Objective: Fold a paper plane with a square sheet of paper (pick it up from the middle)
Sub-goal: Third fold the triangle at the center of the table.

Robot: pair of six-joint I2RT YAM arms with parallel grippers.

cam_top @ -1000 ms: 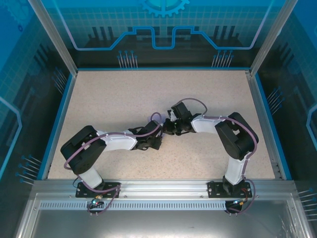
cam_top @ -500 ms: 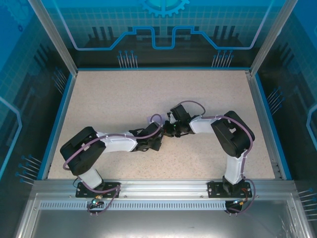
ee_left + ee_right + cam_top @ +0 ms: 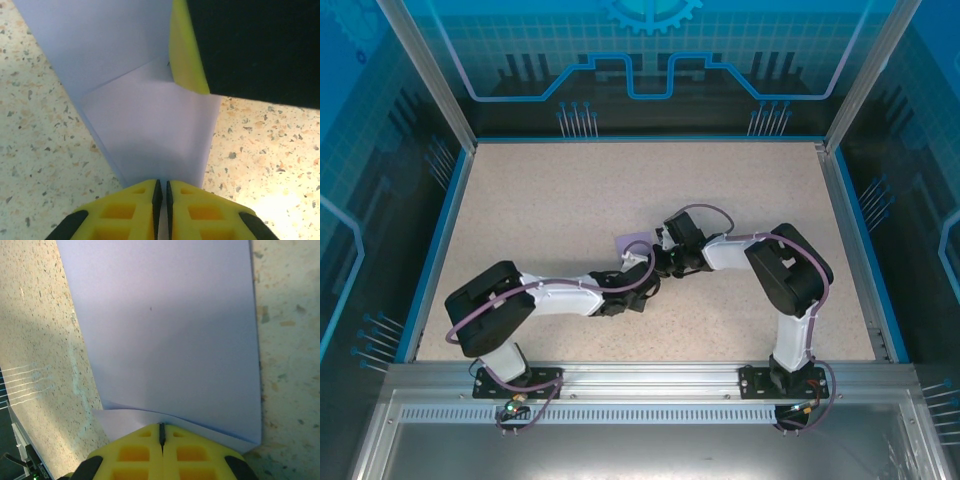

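Note:
The square sheet of paper [image 3: 630,243] is lavender and lies on the speckled table mid-scene, one corner showing beside the two grippers. In the left wrist view the paper [image 3: 150,135] carries a diagonal crease, and a flap of it runs into my left gripper [image 3: 162,182], which is slightly open. My left gripper [image 3: 648,282] meets my right gripper [image 3: 663,264] over the sheet. My right gripper [image 3: 161,426] is shut, its tips down on the paper [image 3: 170,330] at a doubled near edge. One right fingertip [image 3: 186,55] rests at the crease. No paper plane shape shows.
The speckled table [image 3: 550,200] is bounded by a blue rim and glass walls on three sides. An aluminium rail [image 3: 650,375] with both arm bases runs along the near edge. Bare tabletop stretches to the back and both sides.
My left arm has barely moved, its gripper shifting slightly. A lavender corner of the sheet has come into sight. The right gripper barely moved.

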